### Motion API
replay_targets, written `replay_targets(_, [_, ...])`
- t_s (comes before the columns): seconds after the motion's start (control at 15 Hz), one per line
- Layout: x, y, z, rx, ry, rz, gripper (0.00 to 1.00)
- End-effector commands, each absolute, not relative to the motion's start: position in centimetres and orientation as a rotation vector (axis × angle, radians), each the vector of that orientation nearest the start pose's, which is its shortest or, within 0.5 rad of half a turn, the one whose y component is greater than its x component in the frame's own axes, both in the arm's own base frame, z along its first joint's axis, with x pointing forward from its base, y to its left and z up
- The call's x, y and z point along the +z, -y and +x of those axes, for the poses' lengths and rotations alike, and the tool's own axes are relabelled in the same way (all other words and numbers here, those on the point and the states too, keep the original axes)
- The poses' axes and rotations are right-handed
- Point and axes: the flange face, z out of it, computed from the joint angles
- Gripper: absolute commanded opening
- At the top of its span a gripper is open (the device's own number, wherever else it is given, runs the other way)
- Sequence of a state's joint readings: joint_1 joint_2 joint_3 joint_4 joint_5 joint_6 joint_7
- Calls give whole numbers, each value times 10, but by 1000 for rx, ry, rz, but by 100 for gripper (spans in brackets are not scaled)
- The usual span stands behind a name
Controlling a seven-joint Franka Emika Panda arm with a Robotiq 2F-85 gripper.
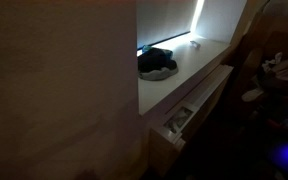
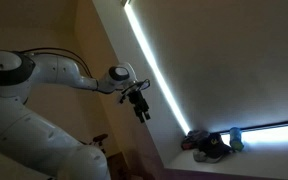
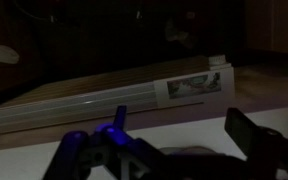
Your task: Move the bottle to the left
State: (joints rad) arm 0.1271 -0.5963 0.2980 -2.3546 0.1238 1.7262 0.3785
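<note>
Space lies open around the arm (image 2: 44, 75), which hangs in mid-air well apart from the white ledge (image 1: 199, 65). A dark heap (image 1: 156, 64) lies on the ledge. The bottle (image 2: 235, 138) stands near it, at the foot of a bright strip of light (image 2: 159, 80). The end effector (image 2: 141, 112) is spread wide and holds nothing. The room is dim.

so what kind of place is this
Likely a dim room by a window: a white sill, a strip of light beside what looks like a drawn blind, a dark heap on the sill.
</note>
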Motion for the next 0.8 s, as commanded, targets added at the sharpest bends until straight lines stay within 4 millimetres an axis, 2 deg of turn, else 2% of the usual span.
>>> replay_targets(0.0, [529, -178, 330, 51, -47, -3201, 100])
replay_targets(0.33, [529, -178, 330, 51, -47, -3201, 100])
replay_targets(0.4, [567, -225, 297, 40, -105, -3241, 100])
replay_targets(0.47, [567, -233, 303, -13, -280, -3215, 100])
replay_targets(0.6, [597, -269, 296, -29, -447, -3177, 100])
replay_targets(0.73, [624, -312, 274, -105, -614, -3149, 100])
